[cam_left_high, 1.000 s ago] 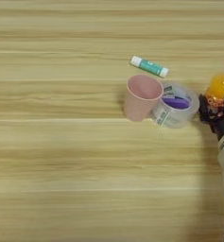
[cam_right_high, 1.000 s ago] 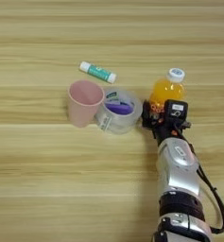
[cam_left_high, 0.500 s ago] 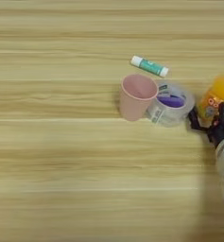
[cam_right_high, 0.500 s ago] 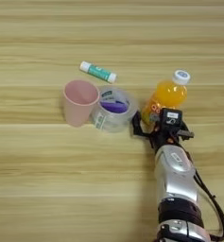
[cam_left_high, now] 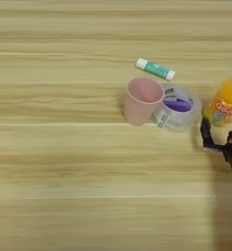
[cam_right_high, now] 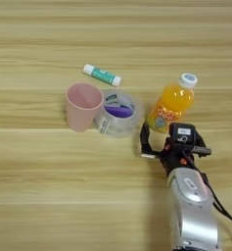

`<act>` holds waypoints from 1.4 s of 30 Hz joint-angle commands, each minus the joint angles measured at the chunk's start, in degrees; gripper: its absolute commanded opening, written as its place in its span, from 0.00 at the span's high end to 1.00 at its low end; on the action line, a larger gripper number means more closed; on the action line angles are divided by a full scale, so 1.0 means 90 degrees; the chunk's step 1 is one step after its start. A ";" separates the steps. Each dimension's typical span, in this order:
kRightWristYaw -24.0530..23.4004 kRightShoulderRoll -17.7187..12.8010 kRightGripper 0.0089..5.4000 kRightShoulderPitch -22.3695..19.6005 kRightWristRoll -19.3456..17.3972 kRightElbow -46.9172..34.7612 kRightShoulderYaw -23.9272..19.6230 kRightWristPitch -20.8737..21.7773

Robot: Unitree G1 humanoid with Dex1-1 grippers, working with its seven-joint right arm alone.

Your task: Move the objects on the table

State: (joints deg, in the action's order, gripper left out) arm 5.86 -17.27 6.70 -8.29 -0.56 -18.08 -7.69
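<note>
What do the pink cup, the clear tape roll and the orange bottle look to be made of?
Pink cup: matte, opaque, evenly coloured, probably plastic. Clear tape roll: glossy see-through film with highlights, wound on a purple-marked core, likely plastic tape. Orange juice bottle: translucent body showing orange liquid, white cap; plastic seems likely, though glass can't be ruled out.

I see bare light wooden table (cam_right_high: 39, 196) left and near; pink plastic cup (cam_right_high: 83, 106), clear tape roll (cam_right_high: 118, 113), orange juice bottle (cam_right_high: 171, 103) crowd the right.
</note>
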 commanded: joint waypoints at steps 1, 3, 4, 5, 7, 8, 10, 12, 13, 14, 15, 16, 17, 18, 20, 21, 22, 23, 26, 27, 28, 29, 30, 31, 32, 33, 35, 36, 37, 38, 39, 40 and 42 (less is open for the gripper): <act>0.0177 -0.0075 0.01 0.0209 -0.0060 -0.1204 0.0111 -0.0224; 0.0307 -0.0059 0.01 0.0368 -0.0072 -0.1505 0.0233 -0.0402; 0.0373 -0.0060 0.01 0.0442 -0.0074 -0.1636 0.0292 -0.0469; 0.0453 -0.0066 0.01 0.0513 -0.0087 -0.1758 0.0342 -0.0541; 0.0593 -0.0073 0.01 0.0627 -0.0102 -0.1993 0.0418 -0.0654; 0.0675 -0.0081 0.01 0.0684 -0.0099 -0.2120 0.0474 -0.0684; 0.0851 -0.0095 0.01 0.0785 -0.0116 -0.2335 0.0597 -0.0752; 0.1024 -0.0149 0.01 0.0892 -0.0037 -0.2477 0.0750 -0.0758; 0.1116 -0.0177 0.01 0.0964 0.0006 -0.2556 0.0825 -0.0740; 0.1199 -0.0205 0.01 0.1029 0.0043 -0.2634 0.0887 -0.0697; 0.1270 -0.0227 0.01 0.1080 0.0067 -0.2714 0.0929 -0.0645; 0.1333 -0.0247 0.01 0.1109 0.0078 -0.2783 0.0959 -0.0583; 0.1393 -0.0264 0.01 0.1124 0.0098 -0.2837 0.0983 -0.0510; 0.1445 -0.0276 0.01 0.1131 0.0131 -0.2881 0.1008 -0.0439; 0.1515 -0.0241 0.01 0.1118 0.0149 -0.2931 0.1084 -0.0326; 0.1534 -0.0203 0.01 0.1096 0.0166 -0.2939 0.1139 -0.0274; 0.1540 -0.0164 0.01 0.1074 0.0194 -0.2949 0.1201 -0.0221; 0.1546 -0.0129 0.01 0.1054 0.0216 -0.2946 0.1258 -0.0171; 0.1526 0.0017 0.01 0.0877 0.0283 -0.2829 0.1487 -0.0065; 0.1502 0.0052 0.01 0.0805 0.0327 -0.2751 0.1533 -0.0026; 0.1485 0.0072 0.01 0.0757 0.0358 -0.2691 0.1557 0.0008; 0.1475 0.0108 0.01 0.0701 0.0357 -0.2618 0.1571 0.0040; 0.1475 0.0135 0.01 0.0665 0.0354 -0.2567 0.1577 0.0066; 0.1496 0.0161 0.01 0.0641 0.0334 -0.2532 0.1593 0.0081; 0.1516 0.0171 0.01 0.0616 0.0339 -0.2497 0.1611 0.0126; 0.1540 0.0179 0.01 0.0587 0.0329 -0.2463 0.1620 0.0154; 0.1550 0.0191 0.01 0.0501 0.0326 -0.2352 0.1616 0.0194; 0.1545 0.0199 0.01 0.0445 0.0323 -0.2280 0.1613 0.0215; 0.1529 0.0211 0.01 0.0380 0.0326 -0.2204 0.1612 0.0233; 0.1522 0.0221 0.01 0.0328 0.0330 -0.2146 0.1617 0.0260; 0.1518 0.0237 0.01 0.0273 0.0341 -0.2071 0.1638 0.0293; 0.1522 0.0247 0.01 0.0231 0.0350 -0.1999 0.1657 0.0331; 0.1534 0.0257 0.01 0.0180 0.0366 -0.1886 0.1683 0.0400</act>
State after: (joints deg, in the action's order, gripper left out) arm 20.35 -14.67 11.31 -5.45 -16.72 -2.74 -6.70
